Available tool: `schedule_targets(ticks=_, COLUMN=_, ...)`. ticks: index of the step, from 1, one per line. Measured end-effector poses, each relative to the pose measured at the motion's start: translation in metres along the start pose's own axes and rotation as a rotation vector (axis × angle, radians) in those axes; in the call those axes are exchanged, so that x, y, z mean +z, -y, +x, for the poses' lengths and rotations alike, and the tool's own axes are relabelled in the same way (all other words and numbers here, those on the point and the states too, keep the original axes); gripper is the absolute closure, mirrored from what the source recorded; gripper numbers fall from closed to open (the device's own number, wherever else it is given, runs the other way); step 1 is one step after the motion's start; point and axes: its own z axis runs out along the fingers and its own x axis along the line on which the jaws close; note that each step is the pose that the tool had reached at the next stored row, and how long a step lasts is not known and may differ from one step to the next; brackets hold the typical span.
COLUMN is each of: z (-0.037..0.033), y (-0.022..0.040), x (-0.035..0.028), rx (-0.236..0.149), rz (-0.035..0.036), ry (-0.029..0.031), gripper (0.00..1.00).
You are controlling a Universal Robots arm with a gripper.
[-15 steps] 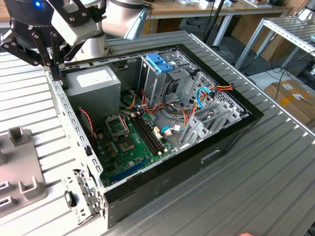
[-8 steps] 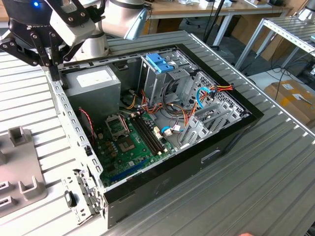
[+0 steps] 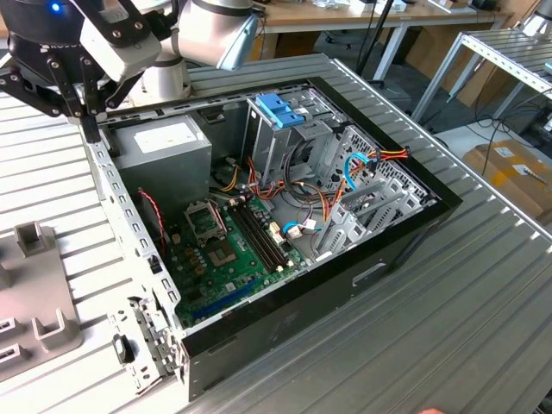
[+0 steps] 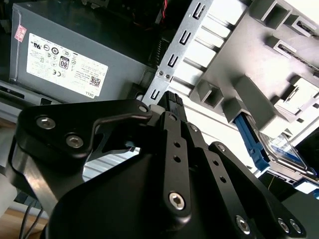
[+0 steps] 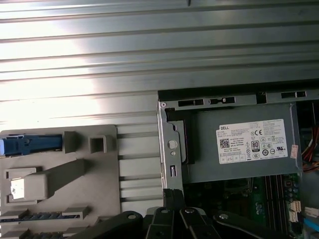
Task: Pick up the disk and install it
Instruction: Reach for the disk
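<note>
Gripper (image 3: 90, 134) closed, fingers together, holding nothing. In the exterior view it hangs over the rim of the open case (image 3: 302, 323), at 10 o'clock from the case's middle, just beside the PSU (image 3: 164, 147). Both wrist views show the closed fingertips (image 4: 172, 98) above the perforated metal edge of the case, with the PSU label on one side and the grey fixture (image 4: 259, 94) on the other.

Disk (image 4: 283, 149) sits in the grey fixture, outside the case and well apart from the gripper. In the second wrist view 1 blue rail runs along its near side and its shiny face is partly cut off by the picture edge. In the first wrist view the blue rail of the disk (image 5: 30, 144) lies at the far end of the fixture (image 5: 75, 179), away from the case. In the exterior view the fixture (image 3: 39, 302) is on the table (image 3: 448, 328) at 8 o'clock from the case.

Inside the case the board (image 3: 224, 250) lies at 5 o'clock from the PSU, and the drive cage (image 3: 280, 129) with a blue bracket on top stands at 1 o'clock from the board. Orange and red cables (image 3: 379, 155) run at 3 o'clock from the cage.
</note>
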Motion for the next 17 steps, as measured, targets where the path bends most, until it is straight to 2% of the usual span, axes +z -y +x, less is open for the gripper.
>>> schedule_targets(ticks=7, z=0.0054, y=-0.0006, x=-0.0001, rx=0.0, rz=0.0001, ry=-0.0001, gripper=0.89)
schedule_targets(ticks=17, z=0.0059, y=-0.0008, x=-0.0001, rx=0.0, rz=0.0001, ry=0.0, gripper=0.89)
